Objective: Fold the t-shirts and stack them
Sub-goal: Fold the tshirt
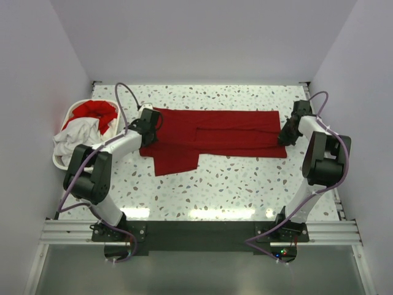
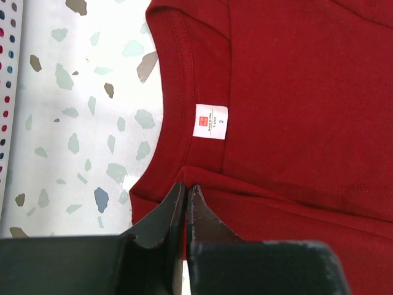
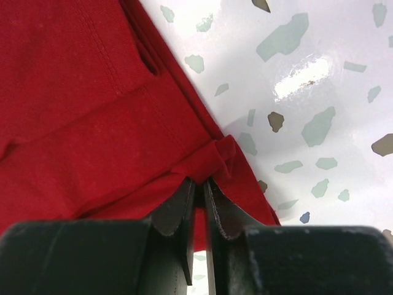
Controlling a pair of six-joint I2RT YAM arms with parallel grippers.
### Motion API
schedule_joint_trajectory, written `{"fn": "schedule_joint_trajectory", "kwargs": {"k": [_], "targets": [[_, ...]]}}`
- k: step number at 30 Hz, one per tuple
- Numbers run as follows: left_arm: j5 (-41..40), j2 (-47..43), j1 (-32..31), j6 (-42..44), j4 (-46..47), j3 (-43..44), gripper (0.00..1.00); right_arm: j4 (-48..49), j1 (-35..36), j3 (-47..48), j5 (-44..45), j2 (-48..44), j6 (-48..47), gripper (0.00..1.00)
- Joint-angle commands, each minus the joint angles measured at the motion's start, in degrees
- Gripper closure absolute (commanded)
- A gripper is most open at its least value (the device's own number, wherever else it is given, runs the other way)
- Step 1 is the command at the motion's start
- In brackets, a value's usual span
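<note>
A big, soft, deep red cloth t-shirt (image 1: 233, 132) lies flat on the shiny white table with little grey and brown specks (image 1: 245, 184). It lies across the far part of the table, between the two arms. Its neck end is on the left and its bottom end is on the right. One short sleeve (image 1: 175, 161) sticks out toward the near side. The black left gripper (image 1: 147, 126) sits at the neck end. Seen from the left wrist, this gripper (image 2: 186, 189) has its two fingers pressed together, and they pinch the edge of the red cloth just beside the round neck band (image 2: 172, 110). A small white neck label with a red square (image 2: 211, 121) shows inside the neck, close to the fingers but not touching them. The black right gripper (image 1: 287, 134) sits at the other end of the shirt, at its near corner. Seen from the right wrist, this gripper (image 3: 199, 181) has its fingers very close, with only a thin slit between them. A little bunched fold of red cloth sits in that slit at the tips, so it pinches the shirt too. At the far left stands a white plastic laundry basket (image 1: 59, 163). Inside it lie a crumpled red shirt (image 1: 98, 112) and a crumpled white shirt (image 1: 77, 135), touching each other.
</note>
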Motion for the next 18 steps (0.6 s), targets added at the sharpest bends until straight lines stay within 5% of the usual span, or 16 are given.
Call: {"fn": "schedule_joint_trajectory", "kwargs": {"k": [1,9,18], "targets": [[-2.95,0.63,0.92,2.16,2.76,2.16,0.92,2.18,-0.05,2.39,3.18,0.47,-0.98,0.87],[-3.39,-5.60,0.13,3.13,1.27,2.43,0.35,0.24,3.02,2.65,5.20,-4.62,-2.82,0.56],[-8.40,-18.52,-14.87,-1.25,-6.72,-7.14,0.18,-1.77,10.31,-5.07,3.80,-16.83,-5.10,0.20]]}}
